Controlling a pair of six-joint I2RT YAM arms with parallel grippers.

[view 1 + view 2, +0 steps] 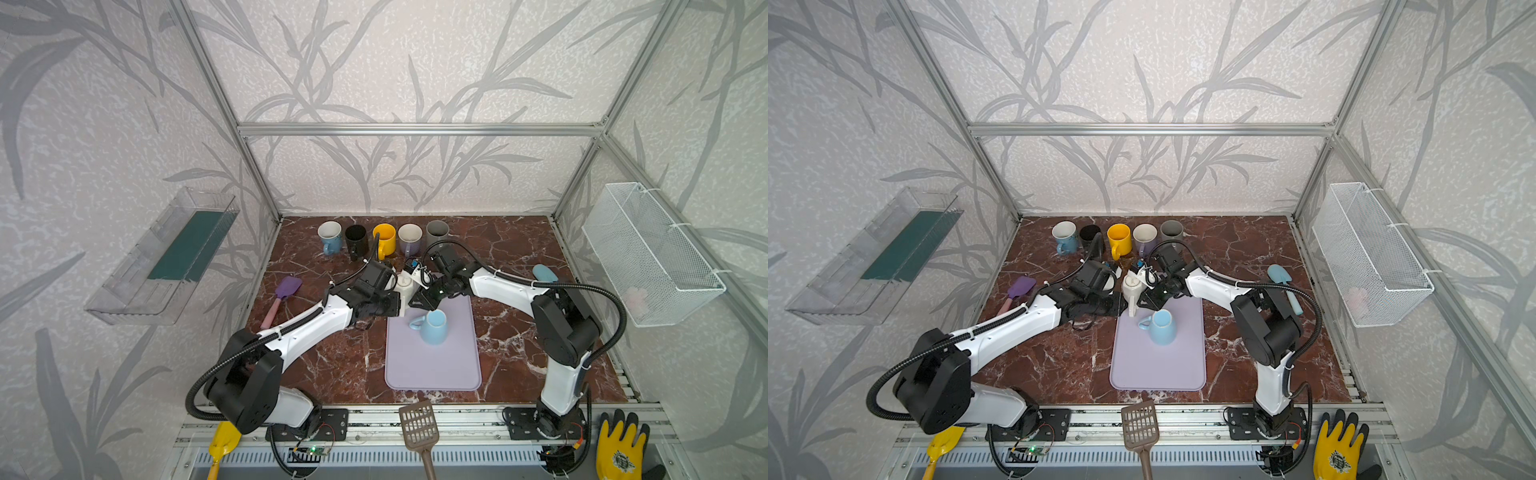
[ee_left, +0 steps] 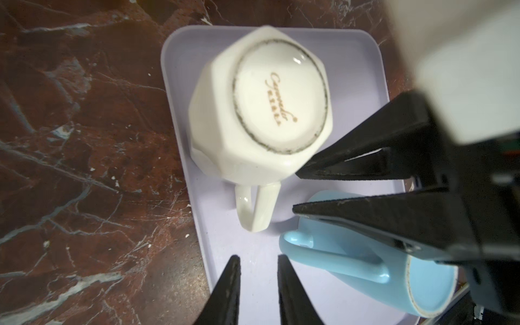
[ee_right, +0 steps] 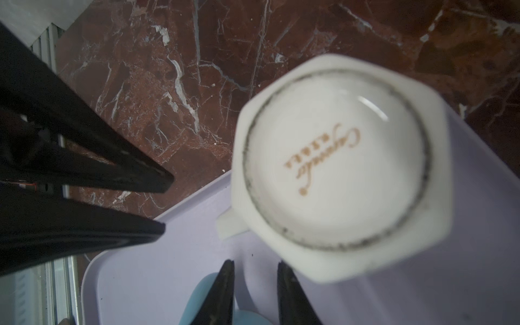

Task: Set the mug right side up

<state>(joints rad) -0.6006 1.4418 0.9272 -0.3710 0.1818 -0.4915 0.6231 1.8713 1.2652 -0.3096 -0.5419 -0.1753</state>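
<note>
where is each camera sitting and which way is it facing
Both top views: high in front, looking down over the red-brown marble table; left arm and right arm show whole.
Left wrist: on the left arm, looking down at the upside-down white faceted ceramic mug on the lilac rectangular mat; left gripper fingertips show.
Right wrist: on the right arm, looking down at that mug's base; right gripper fingertips show.
Shared: both wrist views show mug, mat, light blue mug and the opposite gripper.
</note>
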